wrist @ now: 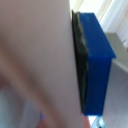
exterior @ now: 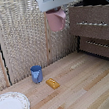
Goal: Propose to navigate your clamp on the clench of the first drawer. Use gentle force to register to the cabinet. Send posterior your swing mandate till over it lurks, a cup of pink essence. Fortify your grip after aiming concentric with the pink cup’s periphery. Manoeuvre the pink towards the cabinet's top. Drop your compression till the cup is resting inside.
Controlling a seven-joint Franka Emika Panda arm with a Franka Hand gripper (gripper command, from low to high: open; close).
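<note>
— Taking the blue cup (exterior: 37,73) as the landmark, where is everything else sitting?

— The small block (exterior: 53,83) is lying just beside it on the wooden table (exterior: 86,86), nearer the camera and toward the exterior view's right. The plate (exterior: 11,108) is resting further forward, toward the exterior view's left.

— And the cabinet (exterior: 95,31)?

— It is standing well apart, toward the exterior view's right and further back, its first drawer (exterior: 92,23) above a lower one.

— The pink cup (exterior: 56,20)?

— It is hanging high above the table in the clamp (exterior: 57,9), between the blue cup and the cabinet.

Dark wooden cabinet (exterior: 93,26), silver handles.
</note>
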